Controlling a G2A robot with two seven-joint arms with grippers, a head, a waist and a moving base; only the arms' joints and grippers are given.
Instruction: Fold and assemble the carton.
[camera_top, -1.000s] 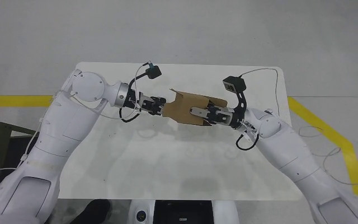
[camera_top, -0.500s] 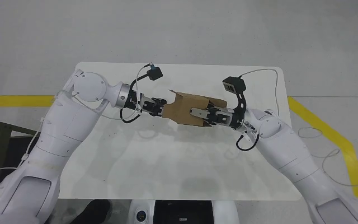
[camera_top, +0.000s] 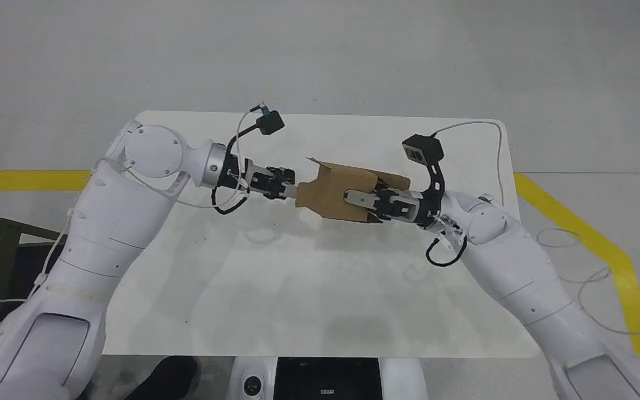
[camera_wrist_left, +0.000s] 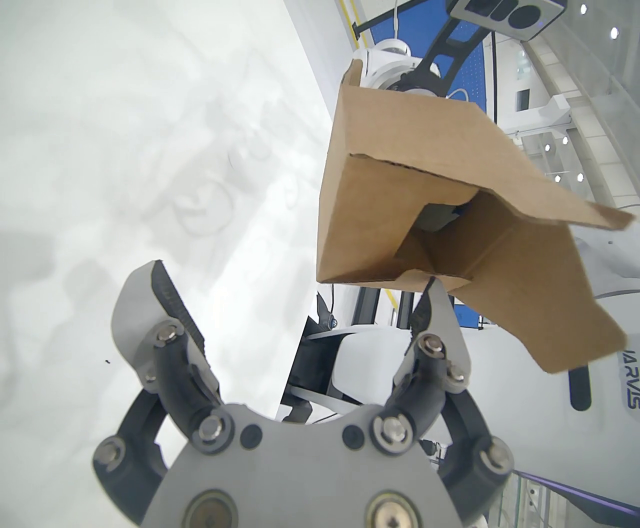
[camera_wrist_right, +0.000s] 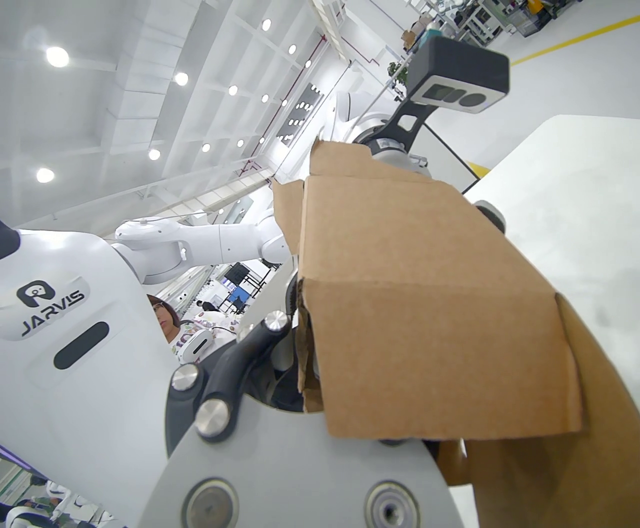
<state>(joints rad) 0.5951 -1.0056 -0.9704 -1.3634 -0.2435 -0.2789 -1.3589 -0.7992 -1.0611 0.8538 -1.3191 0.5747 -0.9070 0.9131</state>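
Clamps the right gripper (camera_top: 352, 198) shut on one wall of the brown carton (camera_top: 328, 186), holds it over the white table (camera_top: 300, 290), and at its far, open-flapped end spreads the left gripper (camera_wrist_left: 294, 276) wide, empty, one fingertip touching cardboard.

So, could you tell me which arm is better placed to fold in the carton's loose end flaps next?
Left, probably. The left gripper is open and free, right at the loose flaps of the carton; the right gripper is clamped on its other end, steadying it.
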